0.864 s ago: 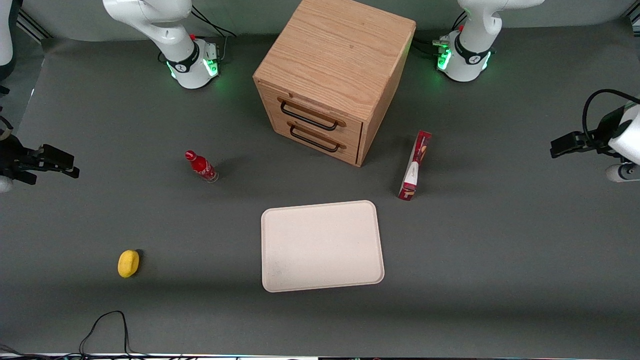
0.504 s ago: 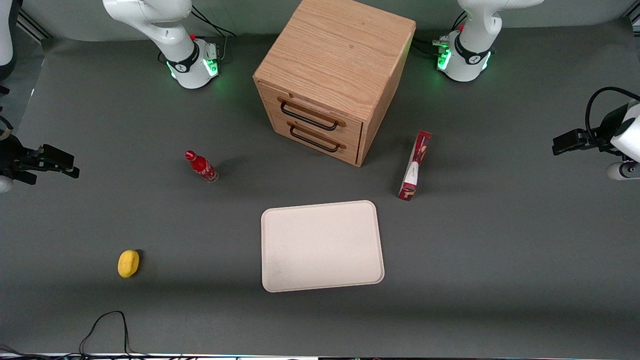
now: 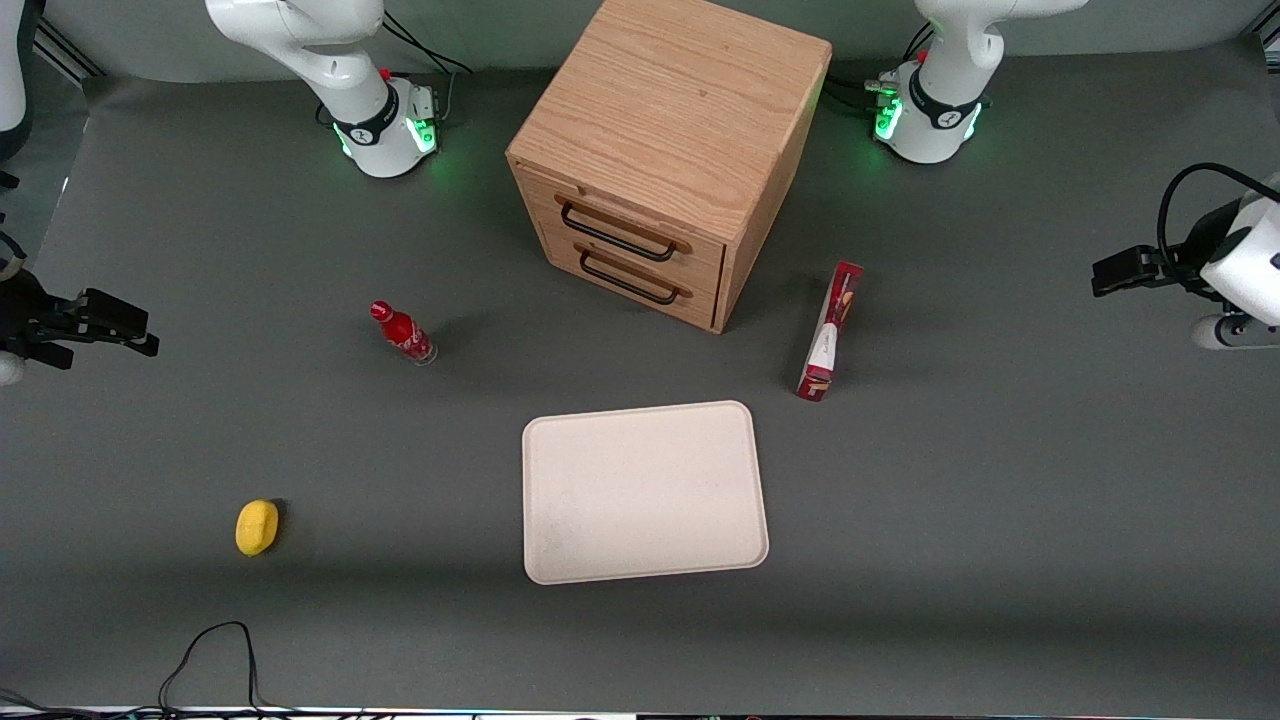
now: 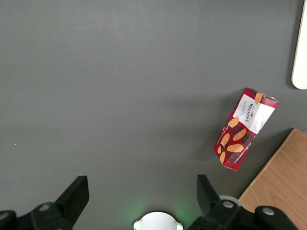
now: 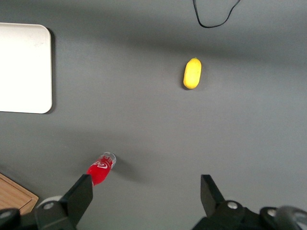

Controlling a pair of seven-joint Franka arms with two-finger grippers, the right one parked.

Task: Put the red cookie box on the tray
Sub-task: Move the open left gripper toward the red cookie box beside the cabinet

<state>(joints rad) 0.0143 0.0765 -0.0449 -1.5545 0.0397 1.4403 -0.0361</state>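
Dark-red cookie box (image 3: 829, 331) stands on one long thin edge on the grey table (image 3: 1000, 520), near the tray's (image 3: 645, 492) corner and beside the wooden cabinet (image 3: 668, 150); the narrow upturned edge should suit a pinch from above. At the working arm's end of the table the gripper (image 3: 1112, 273) hangs well apart from it. From the wrist, the cookie box (image 4: 245, 128) lies ahead of the gripper (image 4: 143, 191), whose fingers (image 4: 76, 194) are spread wide and hold nothing, probably ready for the approach.

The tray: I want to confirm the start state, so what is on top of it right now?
Nothing: the tray is bare. The red cookie box stands on the table beside the wooden cabinet. The gripper hovers open toward the working arm's end.
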